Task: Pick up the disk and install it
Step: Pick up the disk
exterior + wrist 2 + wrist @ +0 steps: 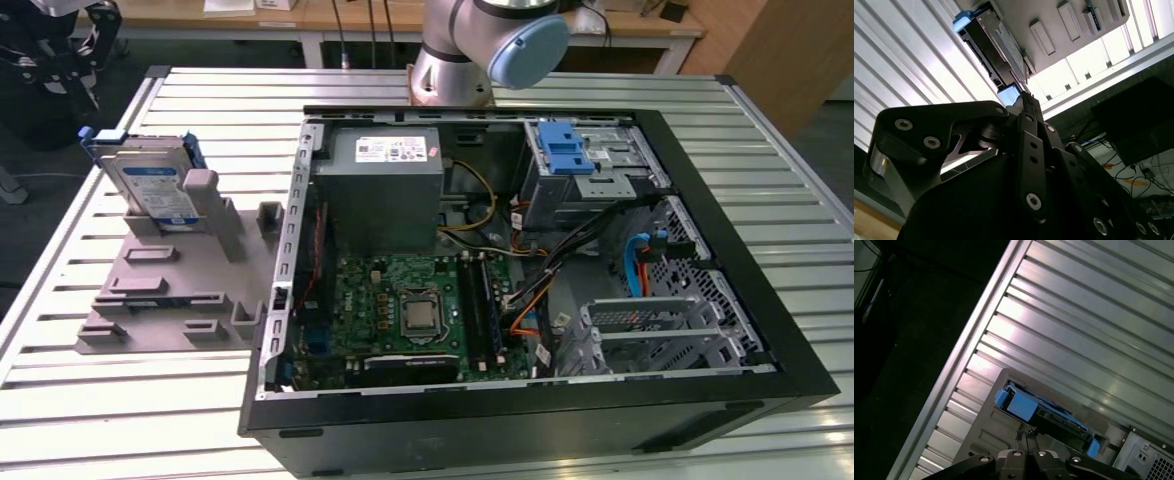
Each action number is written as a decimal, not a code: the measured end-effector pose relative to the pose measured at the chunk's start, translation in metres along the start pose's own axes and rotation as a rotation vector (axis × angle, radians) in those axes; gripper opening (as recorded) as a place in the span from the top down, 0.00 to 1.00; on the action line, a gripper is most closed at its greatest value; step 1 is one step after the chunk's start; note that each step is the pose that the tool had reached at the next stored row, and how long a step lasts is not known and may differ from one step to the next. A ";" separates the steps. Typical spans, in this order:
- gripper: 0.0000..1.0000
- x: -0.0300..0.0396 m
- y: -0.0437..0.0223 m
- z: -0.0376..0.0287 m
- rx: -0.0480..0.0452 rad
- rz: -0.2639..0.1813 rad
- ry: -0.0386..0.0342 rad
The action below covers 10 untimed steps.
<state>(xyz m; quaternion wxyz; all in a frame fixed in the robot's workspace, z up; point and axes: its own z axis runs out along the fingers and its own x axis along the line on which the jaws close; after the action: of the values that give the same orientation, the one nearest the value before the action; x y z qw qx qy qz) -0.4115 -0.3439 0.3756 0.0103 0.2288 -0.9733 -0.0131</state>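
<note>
**Hovering over disk, jaws pinched**

My gripper (pixel 1026 434) hangs tip-down over the slatted aluminium table (pixel 1079 315). It's black metal w/ bolted links, jaws pressed together, nothing between them. The disk (pixel 1043 411) sits below my fingertips, clear of them: a flat silver slab w/ a blue plastic carrier at its ends, standing on edge in a matte grey moulded holder (pixel 981 425). The open black PC case (pixel 534 420) lies off to one side of me.
</note>
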 end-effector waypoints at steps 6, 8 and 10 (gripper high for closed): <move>0.89 0.0000 0.0000 0.0000 0.0000 -0.003 0.0001; 0.89 0.0000 0.0000 0.0000 0.0002 -0.013 0.0003; 0.89 0.0000 0.0000 0.0000 0.0004 -0.029 0.0009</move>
<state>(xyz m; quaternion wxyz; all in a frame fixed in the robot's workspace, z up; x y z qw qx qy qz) -0.4115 -0.3439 0.3757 0.0105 0.2429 -0.9699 -0.0130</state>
